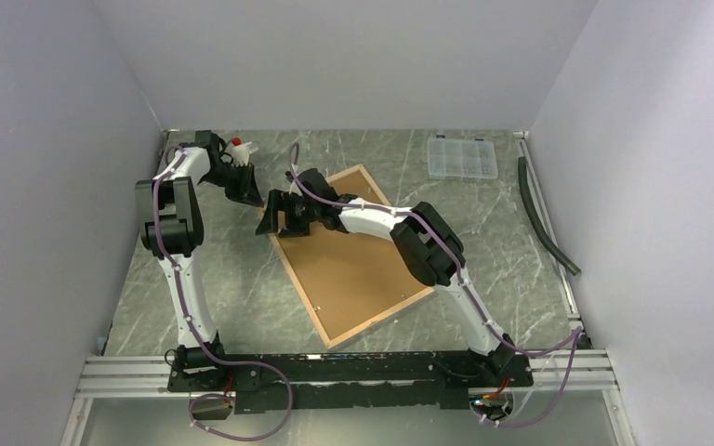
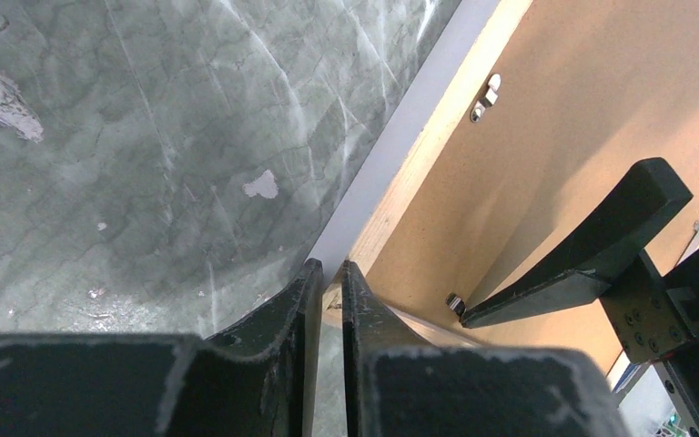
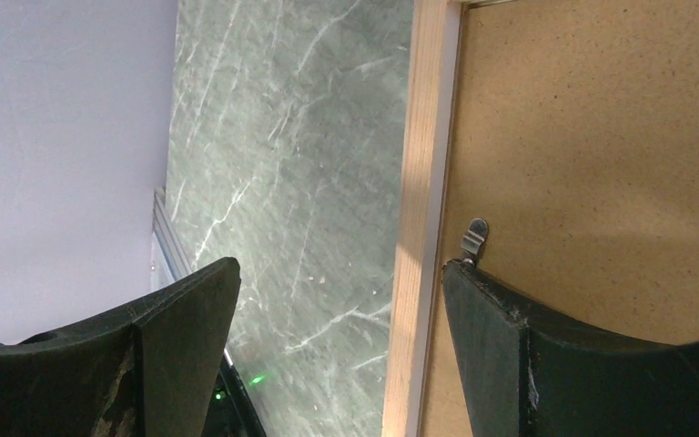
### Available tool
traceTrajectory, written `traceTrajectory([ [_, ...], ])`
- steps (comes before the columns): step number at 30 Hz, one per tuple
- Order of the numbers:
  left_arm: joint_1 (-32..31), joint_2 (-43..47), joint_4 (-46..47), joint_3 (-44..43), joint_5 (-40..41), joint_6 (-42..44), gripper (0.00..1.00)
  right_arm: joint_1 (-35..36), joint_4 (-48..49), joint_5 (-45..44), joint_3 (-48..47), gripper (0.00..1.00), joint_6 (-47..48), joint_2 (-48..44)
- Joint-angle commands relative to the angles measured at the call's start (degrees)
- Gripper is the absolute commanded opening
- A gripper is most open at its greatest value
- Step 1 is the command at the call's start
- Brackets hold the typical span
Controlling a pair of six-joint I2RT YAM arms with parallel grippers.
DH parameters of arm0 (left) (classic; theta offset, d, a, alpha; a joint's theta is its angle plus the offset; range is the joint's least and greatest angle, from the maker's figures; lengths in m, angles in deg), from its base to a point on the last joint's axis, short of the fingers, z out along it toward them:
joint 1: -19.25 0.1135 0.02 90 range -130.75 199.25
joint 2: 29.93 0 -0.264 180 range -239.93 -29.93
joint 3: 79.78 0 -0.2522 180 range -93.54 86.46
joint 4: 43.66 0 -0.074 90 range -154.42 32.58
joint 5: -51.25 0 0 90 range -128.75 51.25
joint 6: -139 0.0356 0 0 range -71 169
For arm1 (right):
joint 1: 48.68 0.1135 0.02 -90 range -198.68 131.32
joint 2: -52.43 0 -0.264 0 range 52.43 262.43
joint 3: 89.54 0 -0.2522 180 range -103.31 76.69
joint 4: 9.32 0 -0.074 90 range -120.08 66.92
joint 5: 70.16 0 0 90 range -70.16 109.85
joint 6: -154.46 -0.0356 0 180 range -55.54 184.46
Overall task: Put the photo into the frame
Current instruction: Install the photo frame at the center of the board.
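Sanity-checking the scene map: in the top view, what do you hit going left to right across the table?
left gripper → frame, back side up → clear compartment box → black hose. The right gripper overlaps the frame's left corner, so it is left out of the order.

Your left arm (image 1: 172, 218) stands at the left with its elbow raised. The forearm reaches to the far side and the wrist turns in toward centre. Your left gripper (image 2: 325, 269) points down, its fingers nearly together with only a thin slit between them. Your right arm (image 1: 428, 246) stretches low toward far-left. Your right gripper (image 3: 341, 273) is spread wide, its fingers well apart.
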Motion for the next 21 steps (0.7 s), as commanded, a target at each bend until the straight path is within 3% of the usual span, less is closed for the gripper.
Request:
traceTrajectory([
  [1,-1.39,-0.68,-2.34,2.26,1.3,2.01,0.16,0.79,-4.14,-0.65,-1.67,0.86,0.24,2.93],
  [10,-1.52,-0.44,-2.56,2.41,1.18,2.14,0.16,0.65,-6.09,-2.16,-5.34,0.86,1.76,4.87],
  [21,-1.38,-0.17,-3.23,2.35,1.59,2.86,0.14,-2.89,-1.99,-2.13,5.92,0.88,4.35,-10.52],
])
